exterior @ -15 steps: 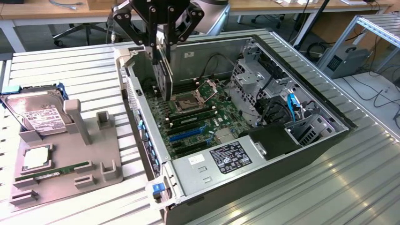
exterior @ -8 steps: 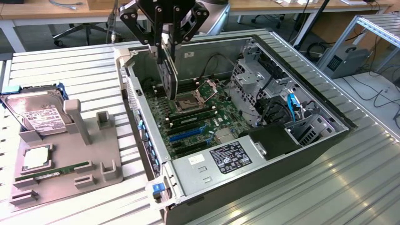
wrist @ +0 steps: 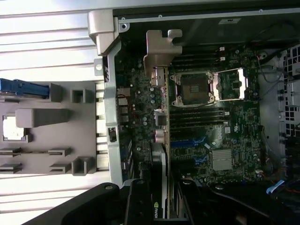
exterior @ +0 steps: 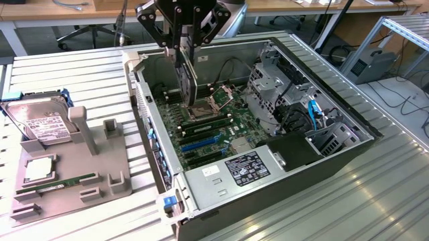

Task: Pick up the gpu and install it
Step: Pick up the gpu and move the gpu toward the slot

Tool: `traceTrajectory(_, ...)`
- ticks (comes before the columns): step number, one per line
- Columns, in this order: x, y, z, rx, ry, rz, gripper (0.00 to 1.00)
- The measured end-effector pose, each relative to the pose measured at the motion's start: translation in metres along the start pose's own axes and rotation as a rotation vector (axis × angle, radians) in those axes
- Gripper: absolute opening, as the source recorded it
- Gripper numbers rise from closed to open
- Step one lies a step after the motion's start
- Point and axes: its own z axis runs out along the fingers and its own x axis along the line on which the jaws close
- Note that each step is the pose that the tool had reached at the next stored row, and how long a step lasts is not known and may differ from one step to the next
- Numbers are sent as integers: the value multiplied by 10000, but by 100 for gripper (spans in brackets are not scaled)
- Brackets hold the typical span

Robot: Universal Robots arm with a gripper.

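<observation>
While the gripper [exterior: 182, 50] stands clamped on the upper edge of the gpu [exterior: 186, 83], the card hangs upright and edge-down inside the open computer case [exterior: 151, 141], which lies on its side on the slatted metal worktop [exterior: 74, 75]. The card's lower edge is above the motherboard [exterior: 216, 128], close to the open processor socket [wrist: 194, 89]; whether it touches the board cannot be told. In the wrist view the card is seen edge-on, with its silver end bracket [wrist: 161, 47] at the far end, near the case's rear wall, and a green logo on the part that sits between the black fingers [wrist: 139, 204]. Blue expansion slots [wrist: 187, 143] and a small finned heatsink [wrist: 222, 159] lie on the board, towards the gripper's side of the socket. A power supply with a dark label [exterior: 245, 169] fills the case's near corner in the exterior view, and a metal drive cage [exterior: 268, 90] stands on the exterior view's right of the board. On the worktop at the exterior view's left, close beside the case, a grey fixture tray [exterior: 100, 150] carries a hard drive with a white label [exterior: 41, 125] standing tilted at its far end, a square silver chip [exterior: 39, 168], and a narrow green memory stick [exterior: 57, 184] lying flat near its front.
</observation>
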Motion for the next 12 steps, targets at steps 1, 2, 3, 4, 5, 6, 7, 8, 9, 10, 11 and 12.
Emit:
traceTrajectory(1,-14,1,2,0,0,0,27)
traceTrajectory(2,-36,3,4,0,0,1,27)
traceTrajectory(3,-49,4,6,1,0,0,27)
traceTrajectory(4,-60,4,7,1,0,0,27)
traceTrajectory(5,-76,6,10,1,0,0,27)
traceTrajectory(6,-91,7,13,1,0,0,27)
traceTrajectory(7,-106,8,15,1,0,1,27)
traceTrajectory(8,-124,9,18,1,0,0,27)
traceTrajectory(9,-137,10,20,2,0,0,27)
traceTrajectory(10,-151,11,23,2,0,0,27)
traceTrajectory(11,-163,11,26,2,1,0,27)
traceTrajectory(12,-177,12,33,2,0,0,27)
